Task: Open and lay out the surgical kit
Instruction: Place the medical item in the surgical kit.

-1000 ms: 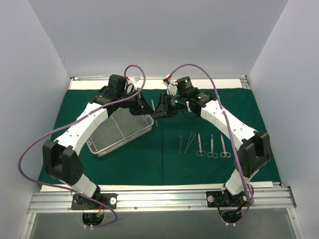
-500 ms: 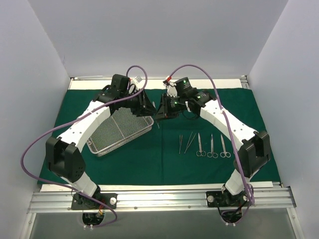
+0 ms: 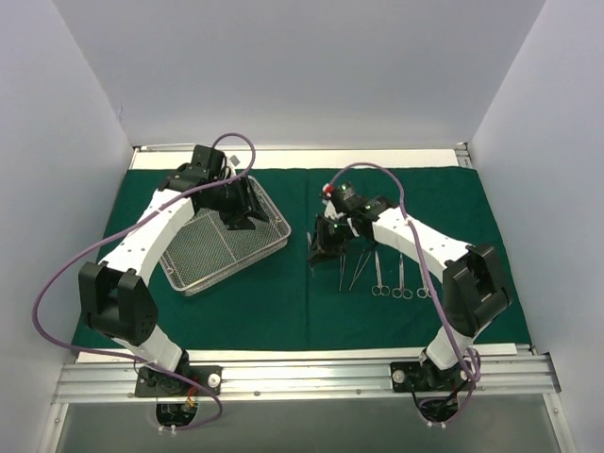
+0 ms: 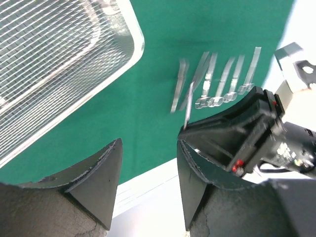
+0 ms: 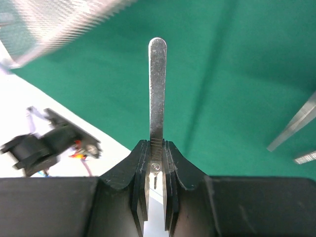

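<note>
My right end effector (image 5: 156,149) is pinched tight on a slim flat instrument (image 5: 157,89). It is held above the green cloth (image 3: 283,311) just right of the wire-mesh tray (image 3: 212,253), between the tray and the row of laid instruments (image 3: 389,276). The piece lies crosswise in my fingertips, sticking out on both sides, its long axis across the fingers. My left end effector (image 4: 149,148) hangs by the tray's far edge, jaws apart and empty. To place it well, I judge: turn the wrist until it runs parallel with the row, lower it flat, then let go gently — no drop.
</note>
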{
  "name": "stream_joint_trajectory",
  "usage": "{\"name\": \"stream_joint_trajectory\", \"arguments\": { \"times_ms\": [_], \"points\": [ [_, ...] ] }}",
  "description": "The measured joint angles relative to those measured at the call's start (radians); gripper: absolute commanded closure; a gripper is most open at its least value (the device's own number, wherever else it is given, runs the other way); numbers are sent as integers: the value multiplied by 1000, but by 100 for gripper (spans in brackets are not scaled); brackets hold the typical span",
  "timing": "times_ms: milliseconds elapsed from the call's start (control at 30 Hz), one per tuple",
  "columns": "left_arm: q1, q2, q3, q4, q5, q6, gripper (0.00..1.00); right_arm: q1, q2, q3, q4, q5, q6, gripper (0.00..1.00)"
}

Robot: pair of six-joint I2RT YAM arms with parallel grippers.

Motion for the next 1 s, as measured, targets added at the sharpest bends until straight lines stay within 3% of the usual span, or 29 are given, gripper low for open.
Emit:
{"name": "stream_joint_trajectory", "arguments": {
  "times_ms": [233, 767, 1000],
  "points": [
    [-2, -55, -31, -73, -27, 51, 44, 0, 0, -141, 3, 88, 59, 100],
    [23, -102, -99, -89, 11, 88, 45, 8, 127, -128, 42, 219, 43, 99],
    [44, -105, -121, -83, 28, 88, 45, 17, 140, -128, 37, 249, 29, 82]
  ]
}}
